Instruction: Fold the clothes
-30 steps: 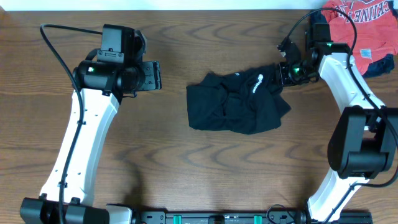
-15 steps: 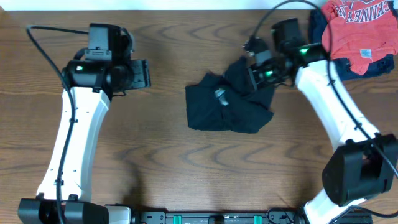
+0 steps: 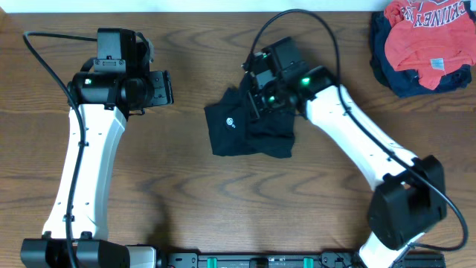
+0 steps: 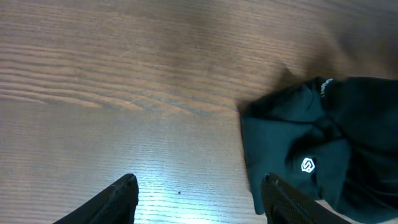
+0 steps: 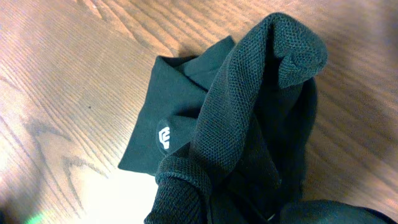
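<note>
Though bunched on the worktop point(image 3: 223, 208) well left of the red shirt point(image 3: 424, 30), should handle as soft, light, floppy: black shirt point(image 3: 227, 138), one fold pinched up by right claw point(image 3: 256, 97). Farther left, left claw point(image 3: 162, 88) spread, empty. Best gripped at hem corners.

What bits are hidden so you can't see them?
- Right gripper fingertips: overhead, its own wrist and the black shirt cover them; right wrist view, fabric fills the front.
- Red shirt lettering: overhead, cut by the top edge.
- Navy garment: overhead, mostly under the red shirt.
- Left gripper fingers: left wrist view, cut by bottom edge.
</note>
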